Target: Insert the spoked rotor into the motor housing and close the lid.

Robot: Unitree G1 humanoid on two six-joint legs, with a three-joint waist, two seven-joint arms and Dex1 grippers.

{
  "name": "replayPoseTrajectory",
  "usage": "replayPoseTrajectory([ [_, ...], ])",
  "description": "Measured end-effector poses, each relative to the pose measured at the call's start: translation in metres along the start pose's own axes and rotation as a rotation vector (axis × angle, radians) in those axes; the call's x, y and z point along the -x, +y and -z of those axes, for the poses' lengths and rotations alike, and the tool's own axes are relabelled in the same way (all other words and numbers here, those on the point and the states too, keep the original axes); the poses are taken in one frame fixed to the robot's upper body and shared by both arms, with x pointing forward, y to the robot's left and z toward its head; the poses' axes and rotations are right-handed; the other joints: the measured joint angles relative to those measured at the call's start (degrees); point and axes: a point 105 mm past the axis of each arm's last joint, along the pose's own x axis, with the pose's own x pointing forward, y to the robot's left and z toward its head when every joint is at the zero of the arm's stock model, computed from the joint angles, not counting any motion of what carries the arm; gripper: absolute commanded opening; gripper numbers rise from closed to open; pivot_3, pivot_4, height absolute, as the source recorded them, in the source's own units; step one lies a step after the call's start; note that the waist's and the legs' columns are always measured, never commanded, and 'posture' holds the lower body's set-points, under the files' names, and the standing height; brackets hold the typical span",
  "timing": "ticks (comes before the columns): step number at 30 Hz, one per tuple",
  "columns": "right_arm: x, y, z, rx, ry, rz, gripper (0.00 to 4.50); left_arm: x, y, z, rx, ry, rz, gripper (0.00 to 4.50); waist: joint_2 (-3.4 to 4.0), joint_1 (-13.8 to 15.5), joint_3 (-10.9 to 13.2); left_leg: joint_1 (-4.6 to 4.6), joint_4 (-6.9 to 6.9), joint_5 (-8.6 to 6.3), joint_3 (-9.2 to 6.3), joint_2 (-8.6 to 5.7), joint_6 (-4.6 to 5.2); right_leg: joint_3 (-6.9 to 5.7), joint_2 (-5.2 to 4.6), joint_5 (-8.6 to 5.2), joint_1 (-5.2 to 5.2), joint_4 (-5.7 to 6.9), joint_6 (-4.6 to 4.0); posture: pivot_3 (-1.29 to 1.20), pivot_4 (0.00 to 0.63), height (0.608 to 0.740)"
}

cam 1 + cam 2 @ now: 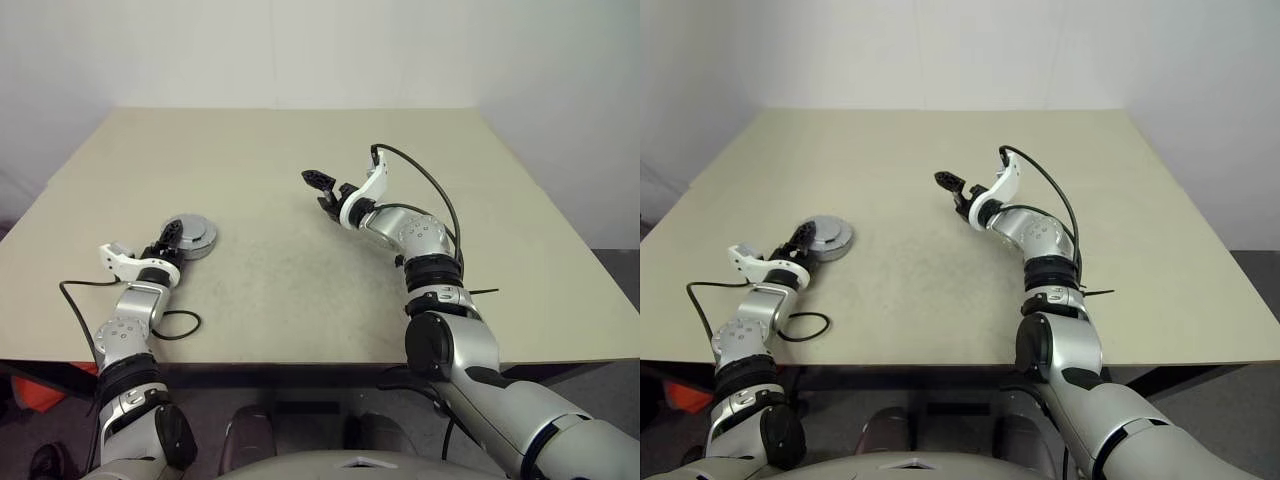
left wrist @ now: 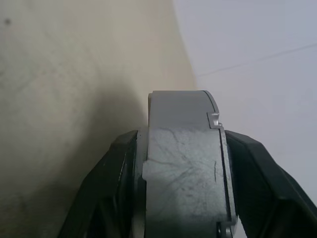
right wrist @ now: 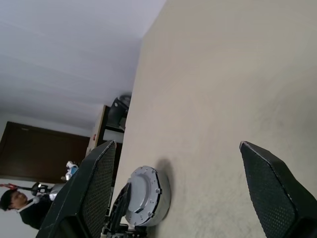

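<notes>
a: the left gripper (image 1: 172,238) has its two black fingers (image 2: 106,183) closed across the thickness of the motor housing (image 1: 192,236), one over the lid and one underneath. the lid (image 3: 141,192) already sits on the housing, and the pair is held just above the table (image 1: 300,290). the right gripper (image 1: 322,189) hangs above the middle of the table, fingers (image 3: 270,188) spread wide with nothing between them, well apart from the housing.

b: where is the spoked rotor?

a: i cannot see it. going by the seated lid, it is probably inside the housing, but that is a guess.

b: how would the housing handle?

a: it looks like solid grey metal: stiff, fairly heavy for its size, and smooth enough to slip. the flat side wall seems the surest place to hold it. the lid shows small bolts round its edge and a raised centre, which offer less purchase.

b: any writing or labels?

a: none that can be read. the metal between the left fingers shows faint scratches and a small notch.
</notes>
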Motion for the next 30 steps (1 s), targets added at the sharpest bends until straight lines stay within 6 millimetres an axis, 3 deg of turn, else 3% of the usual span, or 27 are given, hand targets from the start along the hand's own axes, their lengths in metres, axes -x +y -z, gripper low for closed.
replayPoseTrajectory([
  [1,0.0,0.0,0.0,-0.001,0.002,-0.001,4.49,-0.001,0.0,-0.001,-0.004,-0.004,-0.004,2.52,0.0,-0.1,0.0,0.01,0.02,0.0,-0.01,0.0,0.0,0.0,0.0,0.0,0.0,0.05,0.0,0.0,0.0,0.74],
  [4,-0.002,0.001,0.002,-0.005,0.012,-0.004,4.5,-0.001,0.001,-0.003,-0.021,-0.015,-0.015,3.2,0.0,-0.2,0.0,0.03,0.08,0.0,-0.03,0.01,-0.01,0.0,0.01,-0.01,0.0,0.12,-0.01,0.0,0.0,0.74],
  [7,-0.003,0.001,0.001,0.001,0.015,-0.006,4.5,-0.003,0.0,-0.006,-0.048,-0.022,-0.025,4.16,0.0,-0.2,0.0,0.08,0.15,0.0,-0.05,0.01,-0.01,0.0,0.0,-0.06,0.07,0.14,-0.1,0.0,0.0,0.74],
  [14,-0.005,-0.005,0.005,0.011,0.056,0.018,4.5,-0.001,0.001,-0.032,-0.128,-0.104,-0.069,4.16,0.0,-0.4,0.0,0.15,0.2,0.01,-0.08,0.04,-0.02,-0.03,0.02,-0.1,0.13,0.15,-0.23,0.0,0.0,0.74],
  [19,-0.009,0.0,0.007,0.039,0.092,0.015,4.5,0.003,-0.003,-0.06,-0.217,-0.172,-0.08,4.16,0.0,-0.4,0.0,0.11,0.22,0.01,-0.13,0.01,-0.01,-0.05,0.0,-0.1,0.13,0.14,-0.24,0.0,0.0,0.74],
  [23,-0.01,0.002,0.008,0.105,0.102,-0.004,4.5,0.004,-0.008,-0.069,-0.313,-0.199,-0.074,4.16,0.0,-0.2,0.0,0.02,0.35,0.01,-0.28,0.03,-0.01,-0.19,0.0,-0.1,0.19,0.15,-0.25,0.0,0.0,0.74],
  [26,-0.006,0.014,-0.004,0.35,0.022,-0.09,4.5,0.0,-0.028,-0.062,-0.5,-0.197,0.008,4.16,0.0,0.2,0.0,-0.1,0.5,-0.02,-0.48,0.07,0.03,-0.38,-0.04,-0.1,0.26,0.14,-0.25,0.0,0.0,0.74],
  [30,0.012,0.02,-0.017,0.75,0.01,-0.205,4.5,-0.004,-0.067,-0.032,-0.845,-0.098,0.191,4.16,-0.02,0.9,0.0,0.09,0.57,-0.04,-0.59,0.11,0.07,-0.54,-0.07,-0.12,0.64,0.09,-0.25,0.0,0.0,0.74],
])
